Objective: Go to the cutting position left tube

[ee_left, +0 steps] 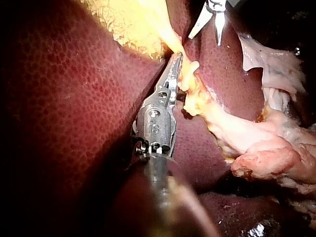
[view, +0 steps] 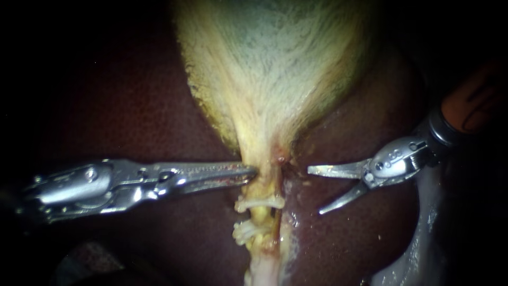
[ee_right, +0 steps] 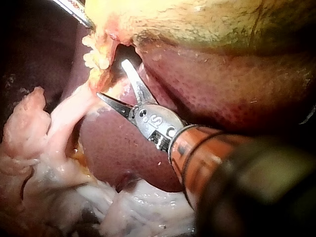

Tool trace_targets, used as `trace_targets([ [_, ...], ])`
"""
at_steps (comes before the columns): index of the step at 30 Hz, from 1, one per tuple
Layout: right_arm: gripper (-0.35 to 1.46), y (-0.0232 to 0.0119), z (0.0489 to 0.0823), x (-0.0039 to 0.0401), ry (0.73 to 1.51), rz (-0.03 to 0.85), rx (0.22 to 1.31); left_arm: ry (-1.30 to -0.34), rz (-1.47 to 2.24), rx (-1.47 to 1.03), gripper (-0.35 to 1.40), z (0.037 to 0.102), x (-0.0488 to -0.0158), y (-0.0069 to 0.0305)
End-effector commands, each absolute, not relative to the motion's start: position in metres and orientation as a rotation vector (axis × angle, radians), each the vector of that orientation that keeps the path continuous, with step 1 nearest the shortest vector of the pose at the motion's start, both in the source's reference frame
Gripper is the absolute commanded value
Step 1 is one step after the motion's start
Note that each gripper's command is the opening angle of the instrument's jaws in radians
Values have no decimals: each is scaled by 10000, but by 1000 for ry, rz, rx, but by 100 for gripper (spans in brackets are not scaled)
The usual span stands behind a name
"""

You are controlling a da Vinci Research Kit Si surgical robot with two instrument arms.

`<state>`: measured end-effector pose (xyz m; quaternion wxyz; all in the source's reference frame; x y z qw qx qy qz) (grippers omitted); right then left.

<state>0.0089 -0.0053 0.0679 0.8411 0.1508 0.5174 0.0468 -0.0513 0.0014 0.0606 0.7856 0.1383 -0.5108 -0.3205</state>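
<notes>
The light falls in one pool on the middle of the liver (view: 349,238), and its dark red, finely pebbled surface shines wet where the beam strikes. Away from the liver's middle the glow fades fast, and past its edges everything sinks into blackness. The gallbladder (view: 275,58), lying on the liver, catches the most light and looks pale yellow-green. At the liver's lit edge, loose pale tissue (view: 423,228) lies in glistening pink and white folds, touching the liver's rim. Small bright glints sit on the wet liver just beside that tissue.
</notes>
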Motion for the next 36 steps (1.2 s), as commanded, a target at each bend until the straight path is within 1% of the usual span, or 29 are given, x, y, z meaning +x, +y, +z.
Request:
trace_targets([
  [1, 143, -56, 679, 90, 1096, 94, 325, -1102, -694, 299, -13, 604, -510, 17],
  [5, 143, -73, 677, 104, 1108, 94, 371, -1095, -710, 288, -13, 596, -494, 30],
  [9, 143, -92, 678, 126, 1118, 97, 417, -1090, -719, 280, -13, 597, -482, 37],
  [14, 143, -114, 688, 156, 1124, 103, 465, -1089, -720, 279, -13, 600, -477, 39],
  [17, 143, -121, 699, 165, 1126, 105, 488, -1089, -721, 279, -13, 597, -477, 37],
  [20, 143, -121, 709, 166, 1126, 111, 483, -1089, -721, 278, -13, 592, -476, 35],
  [28, 143, -113, 725, 152, 1067, 112, 468, -1085, -721, 278, -13, 578, -474, 26],
  [36, 140, -113, 735, 154, 1040, 104, 467, -1089, -726, 273, -13, 560, -475, 18],
])
